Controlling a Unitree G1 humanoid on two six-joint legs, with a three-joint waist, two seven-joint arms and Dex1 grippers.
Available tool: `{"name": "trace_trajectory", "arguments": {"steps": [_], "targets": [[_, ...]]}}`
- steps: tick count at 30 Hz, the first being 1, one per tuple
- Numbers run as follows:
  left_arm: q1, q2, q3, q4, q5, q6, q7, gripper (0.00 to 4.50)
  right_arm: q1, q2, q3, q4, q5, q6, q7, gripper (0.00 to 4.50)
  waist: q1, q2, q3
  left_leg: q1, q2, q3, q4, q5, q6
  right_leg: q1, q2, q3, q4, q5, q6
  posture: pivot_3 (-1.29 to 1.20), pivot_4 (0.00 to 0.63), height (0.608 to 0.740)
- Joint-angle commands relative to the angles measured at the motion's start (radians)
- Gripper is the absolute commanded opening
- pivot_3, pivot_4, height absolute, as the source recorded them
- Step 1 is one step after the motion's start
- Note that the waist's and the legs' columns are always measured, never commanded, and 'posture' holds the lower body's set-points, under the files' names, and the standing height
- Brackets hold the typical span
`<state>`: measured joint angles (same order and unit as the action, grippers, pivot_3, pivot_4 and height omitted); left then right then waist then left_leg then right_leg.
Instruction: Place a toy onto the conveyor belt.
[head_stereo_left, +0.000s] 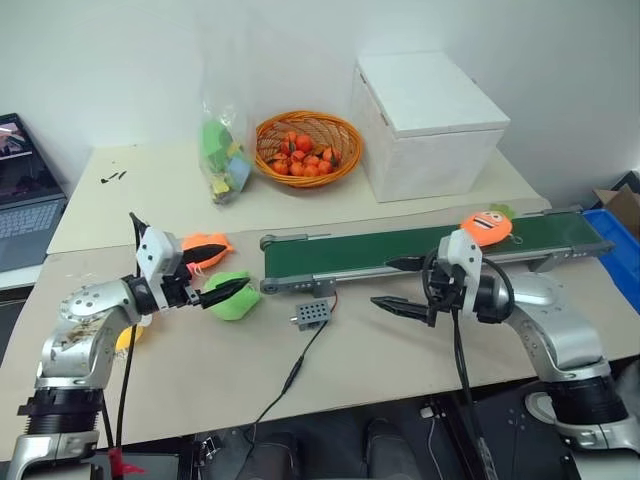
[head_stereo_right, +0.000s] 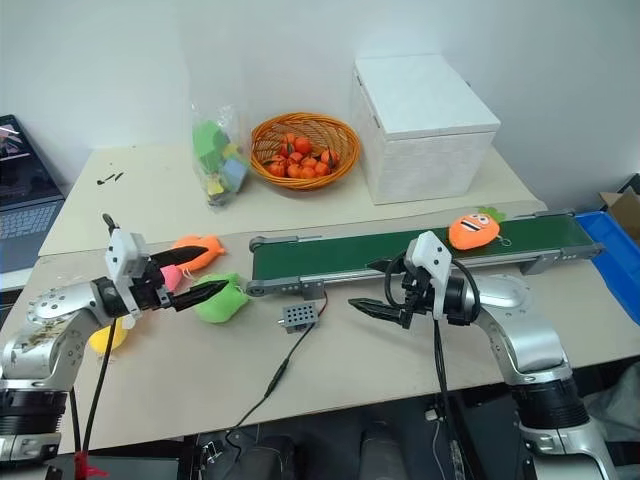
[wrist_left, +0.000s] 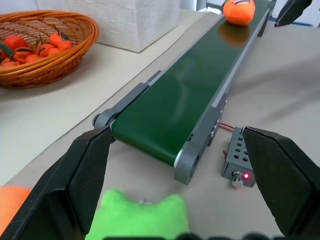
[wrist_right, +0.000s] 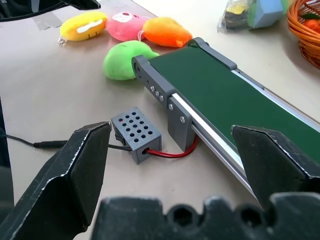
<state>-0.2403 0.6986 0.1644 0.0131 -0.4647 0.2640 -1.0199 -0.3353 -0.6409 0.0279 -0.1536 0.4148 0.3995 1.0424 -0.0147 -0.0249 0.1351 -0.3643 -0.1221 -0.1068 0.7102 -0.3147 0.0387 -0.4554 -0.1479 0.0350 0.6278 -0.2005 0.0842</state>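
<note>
The round orange plush toy with green tuft (head_stereo_left: 487, 226) lies on the long dark green conveyor belt (head_stereo_left: 400, 246) towards the table's right edge; my left gripper (head_stereo_left: 213, 279) and right gripper (head_stereo_left: 397, 285) gape empty, so placing looks done; next I'd just draw clear

Toy (head_stereo_left: 487, 227) on conveyor belt's (head_stereo_left: 400, 248) right end

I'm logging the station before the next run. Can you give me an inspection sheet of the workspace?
Surface: beige table, bare patches.
Job's things: toy lies on the conveyor belt, near its right end.
Clutter: green plush, orange plush, pink plush, yellow plush, grey box.
Grippers: left gripper open, empty; right gripper open, empty.
Cables: black cable, red wire.
Surroundings: basket of oranges, white box, toy bag, laptop.
</note>
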Motion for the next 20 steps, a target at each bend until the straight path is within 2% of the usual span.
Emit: {"name": "trace_trajectory", "arguments": {"steps": [1,20], "targets": [[-0.041,-0.01,0.003,-0.024,-0.002,-0.007,0.015,4.43,-0.014,0.01,-0.005,-0.014,0.005,-0.026,-0.002,4.5,0.001,0.0,0.0,0.0,0.0,0.0,0.0,0.0,0.0,0.0,0.0,0.0,0.0,0.0,0.0,0.0,0.15,0.74],[-0.075,-0.02,-0.007,-0.026,-0.012,0.023,0.006,4.43,-0.008,0.026,-0.005,-0.012,-0.003,-0.035,-0.004,4.5,-0.001,0.0,0.0,0.0,0.0,0.0,0.0,0.0,0.0,0.0,0.0,0.0,0.0,0.0,0.0,0.0,0.15,0.74]]}}
